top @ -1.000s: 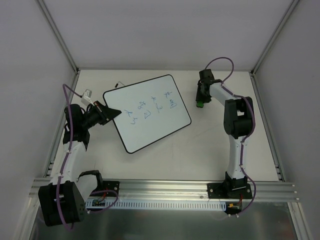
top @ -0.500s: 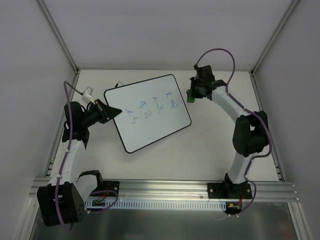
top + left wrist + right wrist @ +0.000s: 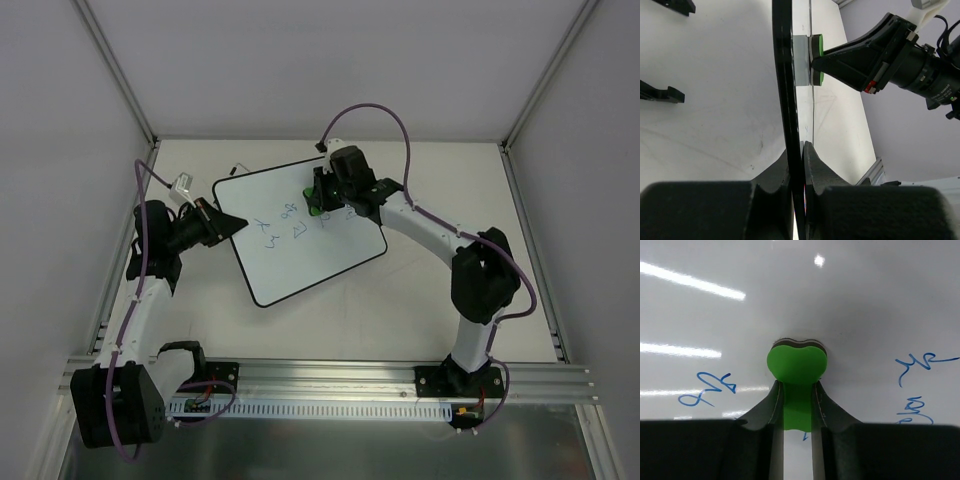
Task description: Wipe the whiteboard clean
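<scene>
The large flat white rectangular whiteboard with a thin black rim (image 3: 310, 255) was held up skewed above the pale table (image 3: 420, 300), bearing blue handwriting (image 3: 290, 222). The left claw (image 3: 225, 226) pinched its left rim. The right claw (image 3: 316, 195) clamped a small green eraser block (image 3: 797, 362) that pressed against the board's far part.

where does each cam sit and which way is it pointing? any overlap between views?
Top external: above and behind the bases, looking down at the table; both arms show whole, left gripper at the edge of the whiteboard, right gripper over it.
Left wrist: on the left arm, sighting edge-on along the whiteboard rim; its own fingers clamp that rim.
Right wrist: on the right arm, facing the board square-on; its own fingers pinch the green eraser amid blue writing.
Shared: both wrist views show the eraser pressed on the whiteboard.
</scene>
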### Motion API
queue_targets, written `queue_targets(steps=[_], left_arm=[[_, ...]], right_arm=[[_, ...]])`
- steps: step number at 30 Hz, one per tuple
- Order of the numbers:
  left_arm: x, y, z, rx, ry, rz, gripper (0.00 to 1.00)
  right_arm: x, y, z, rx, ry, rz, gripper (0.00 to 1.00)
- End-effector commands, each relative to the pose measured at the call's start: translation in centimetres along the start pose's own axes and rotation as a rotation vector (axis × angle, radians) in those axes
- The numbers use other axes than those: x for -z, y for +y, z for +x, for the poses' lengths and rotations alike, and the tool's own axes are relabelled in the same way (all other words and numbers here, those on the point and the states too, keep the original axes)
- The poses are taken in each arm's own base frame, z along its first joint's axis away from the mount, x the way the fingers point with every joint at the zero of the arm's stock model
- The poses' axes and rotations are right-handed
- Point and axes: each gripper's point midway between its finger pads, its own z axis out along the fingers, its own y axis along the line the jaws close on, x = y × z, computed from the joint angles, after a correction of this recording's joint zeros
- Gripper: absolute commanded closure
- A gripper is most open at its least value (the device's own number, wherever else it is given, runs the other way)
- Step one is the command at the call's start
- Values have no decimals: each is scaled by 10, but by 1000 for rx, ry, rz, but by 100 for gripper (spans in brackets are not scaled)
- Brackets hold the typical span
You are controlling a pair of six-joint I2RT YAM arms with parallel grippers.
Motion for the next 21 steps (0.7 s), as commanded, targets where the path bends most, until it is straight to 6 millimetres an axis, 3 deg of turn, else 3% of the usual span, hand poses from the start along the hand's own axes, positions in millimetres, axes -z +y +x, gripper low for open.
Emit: queue_targets(steps=[1, 3, 9, 10, 13, 17, 21], left_arm=[[-3, -7, -12, -224, -19, 28, 100], [-5, -10, -12, -231, -16, 33, 100], [-8, -14, -7, -253, 0, 45, 100], [-7, -15, -7, -257, -2, 46, 100], [-7, -15, -7, -262, -3, 43, 100], [-8, -14, -7, -267, -5, 35, 100], [-6, -13, -9, -277, -14, 24, 100]], right_arm=[[-5, 34, -4, 21, -42, -74, 100], [-6, 48, 2, 35, -33, -100, 100], [7, 120, 12, 86, -22, -237, 100], [10, 132, 21, 99, 2, -249, 100], [15, 152, 28, 120, 21, -255, 100], [14, 146, 31, 117, 46, -178, 100], [17, 114, 23, 96, 22, -32, 100]])
